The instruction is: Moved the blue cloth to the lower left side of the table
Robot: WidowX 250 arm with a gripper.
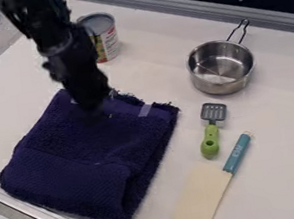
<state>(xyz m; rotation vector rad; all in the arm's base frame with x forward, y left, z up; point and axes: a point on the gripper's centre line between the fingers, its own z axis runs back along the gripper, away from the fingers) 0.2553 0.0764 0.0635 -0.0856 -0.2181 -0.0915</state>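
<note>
Thickly folded, the squarish terry towel (pixel 82 159) slants lengthwise toward lower left; whether the gripper (pixel 95 105) has clenched jaws, I cannot tell.

The blue cloth (pixel 89 164), thick and folded, lies flat at the table's lower left.

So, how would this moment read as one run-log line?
gripper: over blue cloth | cloth: folded, lower left | contact: unclear | also on table: can, metal pot, green-handled spatula
</note>
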